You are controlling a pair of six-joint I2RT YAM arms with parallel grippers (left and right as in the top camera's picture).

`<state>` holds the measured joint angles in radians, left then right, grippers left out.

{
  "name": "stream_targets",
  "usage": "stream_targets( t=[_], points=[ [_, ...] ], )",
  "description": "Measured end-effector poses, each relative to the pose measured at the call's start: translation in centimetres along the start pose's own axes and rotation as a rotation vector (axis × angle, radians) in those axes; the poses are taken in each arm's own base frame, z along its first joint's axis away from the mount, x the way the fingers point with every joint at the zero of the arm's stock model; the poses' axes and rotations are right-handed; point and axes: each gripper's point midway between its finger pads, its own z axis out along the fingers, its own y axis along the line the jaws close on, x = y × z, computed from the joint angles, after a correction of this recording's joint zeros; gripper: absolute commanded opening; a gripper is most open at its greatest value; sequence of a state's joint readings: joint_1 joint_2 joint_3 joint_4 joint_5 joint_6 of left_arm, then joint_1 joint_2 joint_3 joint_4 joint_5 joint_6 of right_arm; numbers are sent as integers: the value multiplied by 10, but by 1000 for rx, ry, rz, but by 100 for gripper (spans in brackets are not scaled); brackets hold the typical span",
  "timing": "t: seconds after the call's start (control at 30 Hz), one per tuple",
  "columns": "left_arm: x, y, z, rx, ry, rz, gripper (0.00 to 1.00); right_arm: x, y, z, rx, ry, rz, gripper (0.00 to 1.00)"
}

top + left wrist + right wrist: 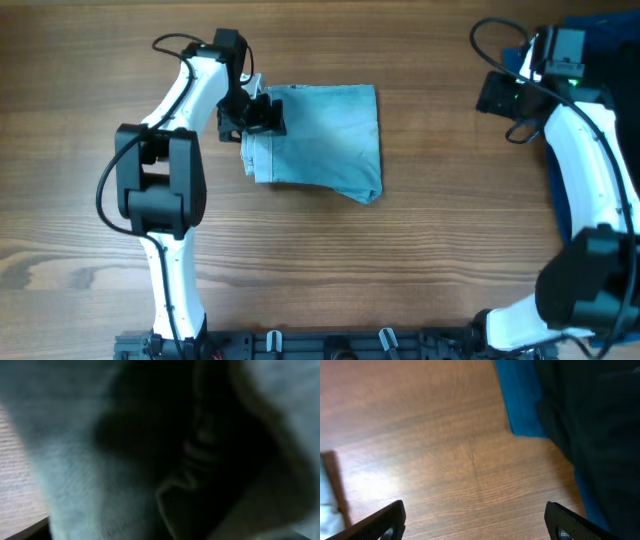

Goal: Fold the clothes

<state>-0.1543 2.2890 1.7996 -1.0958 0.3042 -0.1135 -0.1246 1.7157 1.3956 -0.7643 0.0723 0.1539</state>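
Observation:
The clothes (325,135), light blue denim shorts, lie folded into a rough square left of the table's middle. My left gripper (252,115) is down on their left edge, its dark fingers apart on either side of the cloth's border. In the left wrist view, denim (75,460) fills the frame very close up and only the fingertips show. My right gripper (497,95) hovers at the far right, well away from the shorts. It stands open (474,515) over bare wood with nothing between its fingers.
A dark blue cloth (520,400) and a black garment (590,435) lie at the table's back right corner, just beyond the right gripper. The wooden table (400,260) stretches between the two arms.

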Motion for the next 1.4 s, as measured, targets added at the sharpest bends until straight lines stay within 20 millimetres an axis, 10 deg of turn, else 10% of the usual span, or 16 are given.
stream_targets(
  t=[0.27,0.47,0.57,0.83,1.03,1.13,1.4],
  points=[
    [0,5,1,-26,0,-4,4,31,-1,47,24,151,-4,59],
    [-1,4,0,-29,-1,-4,4,49,-3,71,37,230,-6,68],
    [-2,4,0,-28,-8,-24,4,53,-4,73,39,243,-8,100],
    [-47,-8,-11,22,-201,-92,4,51,-3,73,38,237,-9,100],
    [-84,-16,-84,90,-461,-163,4,30,0,78,24,145,-2,100],
    [-100,6,-127,99,-591,-261,4,18,2,79,16,95,2,100],
    [-100,157,-175,29,-705,-647,4,-1,5,81,4,18,7,100]
  ],
)
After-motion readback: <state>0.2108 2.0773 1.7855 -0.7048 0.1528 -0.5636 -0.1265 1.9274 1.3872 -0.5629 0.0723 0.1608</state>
